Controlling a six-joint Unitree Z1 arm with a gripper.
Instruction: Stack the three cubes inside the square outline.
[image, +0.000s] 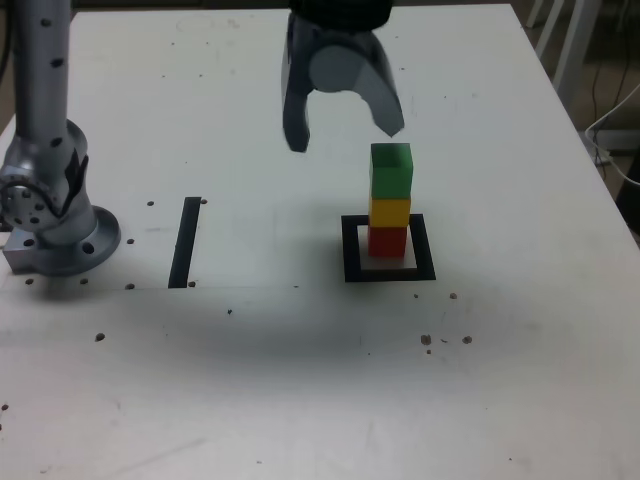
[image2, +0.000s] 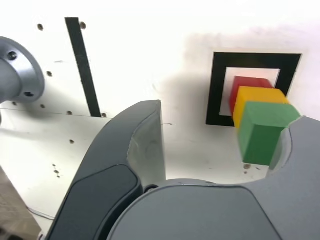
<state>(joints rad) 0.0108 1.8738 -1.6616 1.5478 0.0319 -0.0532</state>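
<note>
Reading the exterior view from its left, we count one arm base (image: 55, 215) bolted to the white table (image: 300, 380), then one straight black tape strip (image: 185, 242), then one gripper (image: 345, 135) hanging above the table with its two jaws spread apart and nothing between them. Furthest toward that view's right we see one square outline (image: 352, 250) of black tape holding all three cubes in a single upright stack: one red cube (image: 388, 242) at the bottom, one yellow cube (image: 390, 212) on it, one green cube (image: 391, 170) on top.
</note>
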